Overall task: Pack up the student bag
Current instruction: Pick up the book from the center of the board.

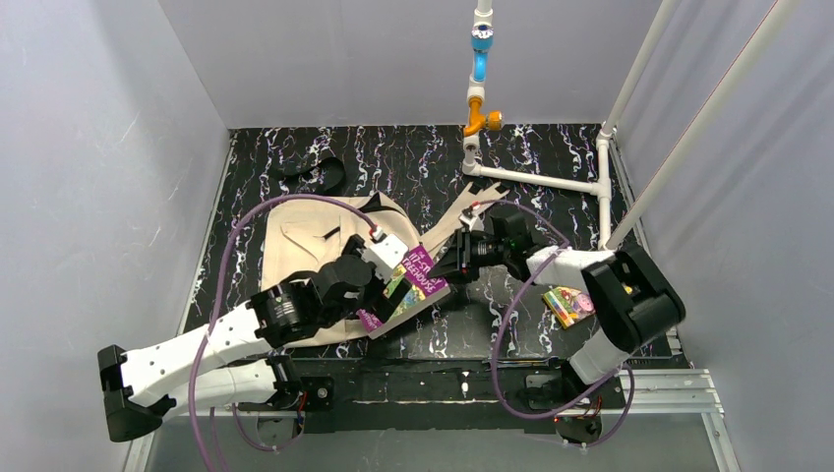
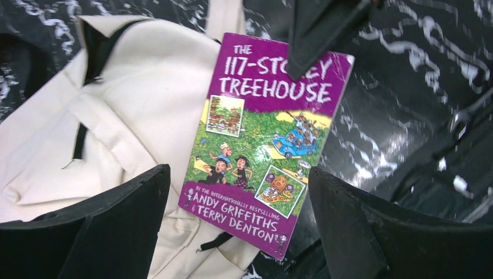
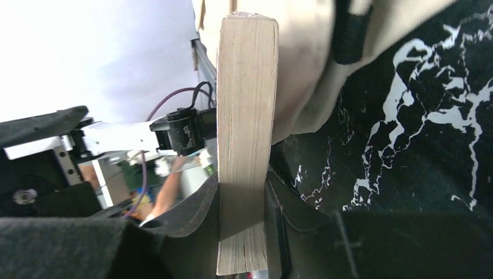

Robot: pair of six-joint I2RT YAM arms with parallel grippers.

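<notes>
Beige bag [image 1: 305,246] lying flat on the black marbled bench [image 1: 551,197], left of centre, purple book [image 2: 261,145] partly over its right side, right claw [image 3: 243,221] clamped on the book's edge, left claw [image 2: 238,171] spread wide over the book's other end.

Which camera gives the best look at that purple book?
The left wrist view: the purple book faces it, with cover and title readable. The top view shows it small and partly hidden. The right wrist view shows only its page edges, pinched in the right hand.
</notes>
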